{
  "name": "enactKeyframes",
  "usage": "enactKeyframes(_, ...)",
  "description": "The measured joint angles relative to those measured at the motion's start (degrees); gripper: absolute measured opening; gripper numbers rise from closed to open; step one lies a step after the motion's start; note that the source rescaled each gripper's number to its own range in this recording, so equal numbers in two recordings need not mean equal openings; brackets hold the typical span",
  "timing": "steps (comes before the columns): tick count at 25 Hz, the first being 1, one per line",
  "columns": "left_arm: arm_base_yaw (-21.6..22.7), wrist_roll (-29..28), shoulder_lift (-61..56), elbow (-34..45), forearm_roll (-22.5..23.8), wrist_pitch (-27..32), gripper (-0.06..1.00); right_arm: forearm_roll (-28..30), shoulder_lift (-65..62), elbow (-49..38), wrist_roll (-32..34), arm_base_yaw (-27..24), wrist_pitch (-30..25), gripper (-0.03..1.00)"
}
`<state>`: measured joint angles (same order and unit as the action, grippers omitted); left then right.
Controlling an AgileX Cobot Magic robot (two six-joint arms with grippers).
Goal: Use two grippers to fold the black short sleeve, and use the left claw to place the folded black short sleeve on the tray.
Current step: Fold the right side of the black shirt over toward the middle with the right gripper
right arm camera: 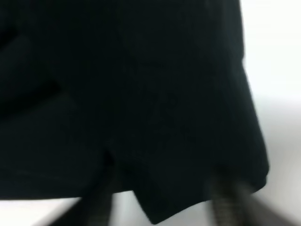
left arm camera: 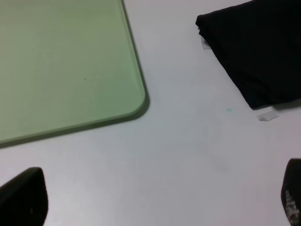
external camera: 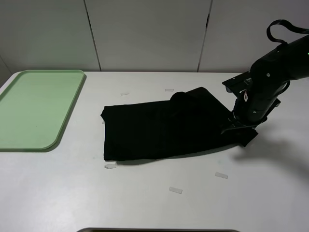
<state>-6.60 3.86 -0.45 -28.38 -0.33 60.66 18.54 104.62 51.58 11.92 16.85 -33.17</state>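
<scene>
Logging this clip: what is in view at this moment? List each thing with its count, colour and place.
black short sleeve: one, black, folded flat mid-table, right of the tray.
tray: one, pale mint green, at the table's left end, nothing on it.
tape markers: several, clear-whitish, scattered on the table around the black short sleeve.
table: one, white, under everything.
wall panels: pale grey, behind the table.
right arm: one, black, over the garment's right end.
right gripper: one, black, fingers apart at the garment's edge.
left gripper: one, black, open wide above bare table near the tray's corner.
</scene>
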Motion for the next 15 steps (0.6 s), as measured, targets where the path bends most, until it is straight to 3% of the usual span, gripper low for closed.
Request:
enactKeyframes(1,0.0,0.0,0.0,0.0,0.0,0.0,1.0,0.7,0.0,-0.1,0.0,0.0,0.4,0.73)
enactKeyframes(2,0.0,0.0,0.0,0.0,0.0,0.0,1.0,1.2,0.0,-0.1,0.1,0.0,0.9,0.83)
enactKeyframes(4,0.0,0.0,0.0,0.0,0.0,0.1,1.0,1.8,0.0,-0.1,0.3,0.0,1.5,0.94)
enactKeyframes(15,0.0,0.0,0.0,0.0,0.0,0.1,1.0,4.6,0.0,-3.5,4.0,-0.7,3.6,1.0)
